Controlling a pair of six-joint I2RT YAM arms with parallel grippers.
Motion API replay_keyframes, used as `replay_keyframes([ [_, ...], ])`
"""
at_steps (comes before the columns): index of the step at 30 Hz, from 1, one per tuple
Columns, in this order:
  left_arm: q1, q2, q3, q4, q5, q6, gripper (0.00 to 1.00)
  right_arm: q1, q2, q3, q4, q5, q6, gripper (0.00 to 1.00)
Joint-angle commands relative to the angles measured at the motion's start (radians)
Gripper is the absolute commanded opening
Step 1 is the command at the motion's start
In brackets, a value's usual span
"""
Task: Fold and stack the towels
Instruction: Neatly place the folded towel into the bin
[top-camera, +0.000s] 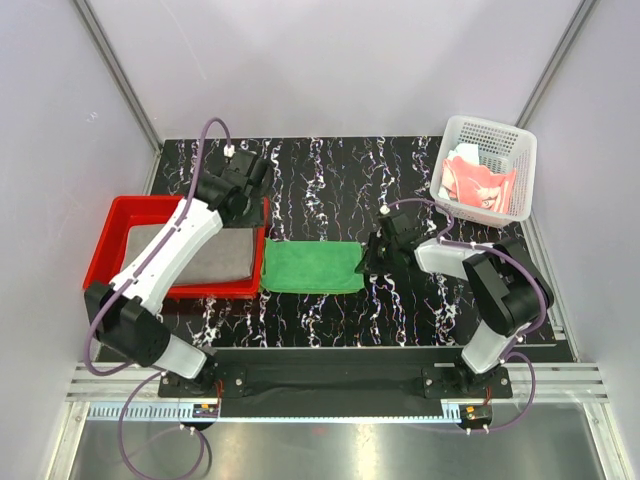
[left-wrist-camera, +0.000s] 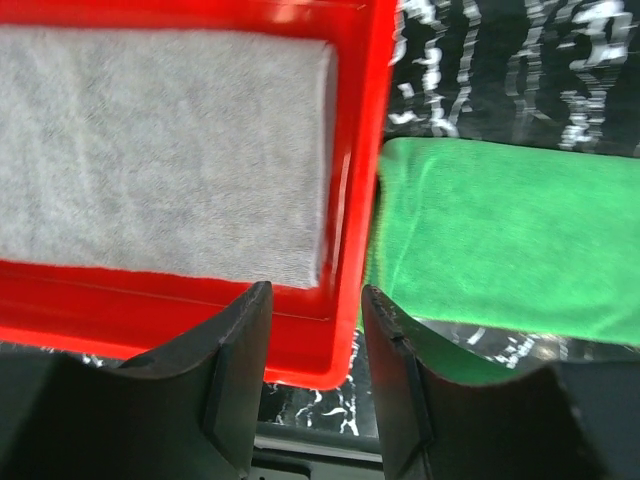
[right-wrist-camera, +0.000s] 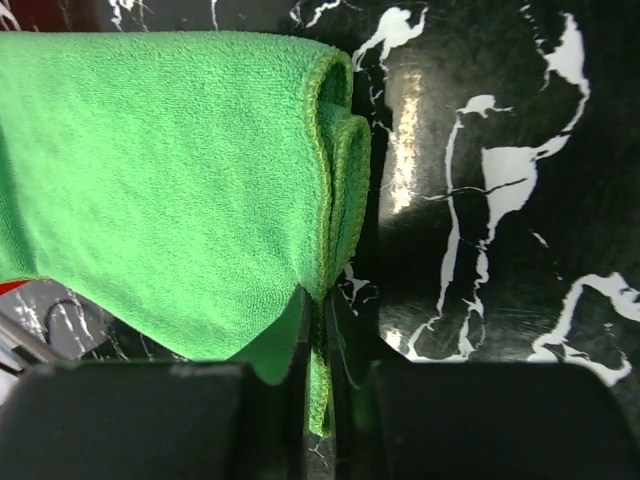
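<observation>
Right pincer (right-wrist-camera: 318, 300) is clamped down tight on the hemmed edge of the bright green towel (right-wrist-camera: 170, 180); you can see a strip of green squeezed between the two fingers. The rest of that towel lies folded flat on the black marbled counter (top-camera: 330, 180) and stretches away from the right pincer (top-camera: 368, 262) toward the red tray (top-camera: 110, 225), with its folded layers showing right at the grip.

Left pincer (left-wrist-camera: 315, 310) is partway open with nothing in it. In its wrist view the tray's side wall (left-wrist-camera: 355, 190) sits in the gap between the fingers. The grey towel (left-wrist-camera: 160, 150) lies folded inside the tray on one side of that gap, and the green towel (left-wrist-camera: 510, 240) is on the counter on the other side, just beside the tray.

From the top view, the left pincer (top-camera: 248, 180) is over the tray's far corner. The salmon-pink towel (top-camera: 478, 180) is bunched up in the white basket (top-camera: 505, 135), well away from both pincers, beyond the right one.
</observation>
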Motion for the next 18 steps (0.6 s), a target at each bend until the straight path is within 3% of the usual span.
replay_keyframes([
  [1, -0.016, -0.065, 0.031, 0.047, 0.072, 0.041, 0.47, 0.005, 0.009, 0.022, -0.157, 0.174, -0.063, 0.08],
  [8, -0.03, -0.073, -0.004, 0.126, 0.218, 0.048, 0.48, -0.014, -0.097, 0.034, -0.337, 0.319, -0.144, 0.08],
  [15, -0.077, -0.018, -0.134, 0.251, 0.267, 0.024, 0.48, -0.098, -0.12, 0.03, -0.386, 0.279, -0.181, 0.15],
  [18, -0.097, 0.023, -0.188, 0.319, 0.29, -0.008, 0.48, -0.155, -0.093, 0.047, -0.407, 0.195, -0.224, 0.18],
])
